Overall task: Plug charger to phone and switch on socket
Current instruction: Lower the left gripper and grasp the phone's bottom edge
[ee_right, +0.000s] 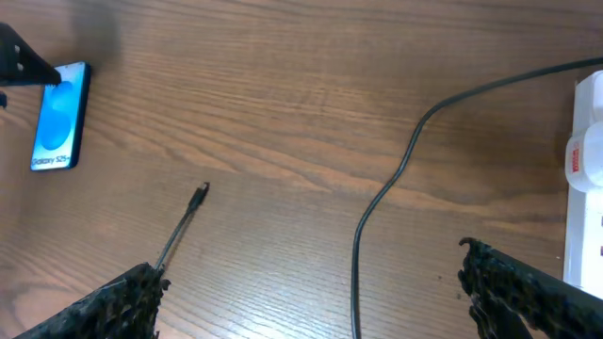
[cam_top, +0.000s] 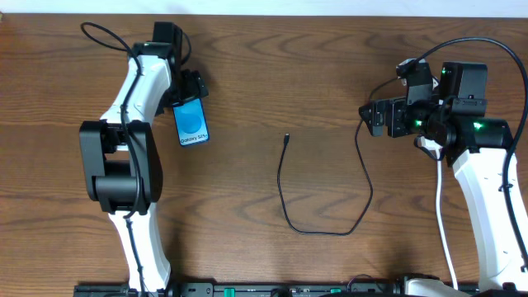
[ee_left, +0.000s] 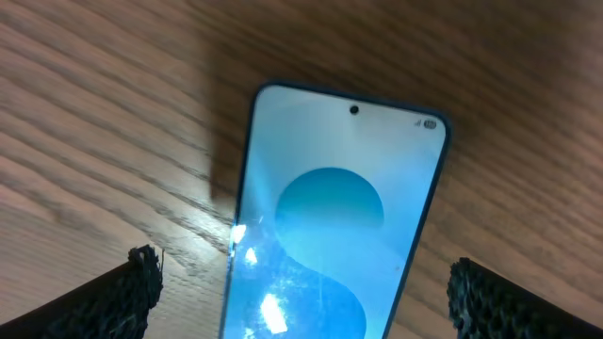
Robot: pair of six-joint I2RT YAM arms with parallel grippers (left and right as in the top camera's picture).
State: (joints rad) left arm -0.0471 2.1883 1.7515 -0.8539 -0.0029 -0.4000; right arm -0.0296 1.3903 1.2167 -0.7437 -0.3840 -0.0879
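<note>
Tabletop [cam_top: 330, 66]: dark wood grain, an arm at each end.
Phone [cam_top: 191, 124]: lying flat, screen lit blue, directly under the left claw [ee_left: 303, 273], which is spread wide and pinching nothing.
Charger [cam_top: 279, 177]: loose loop mid-tabletop, with its plug tip [ee_right: 200, 193] well apart from the phone.
Socket [ee_right: 589, 188]: just beside the right claw [ee_right: 306, 268] — also spread, empty.
Risk: the thin cable may twist or slip in a pinch, so the tip meets the phone askew — and an unheld phone would likely slide when pushed.
</note>
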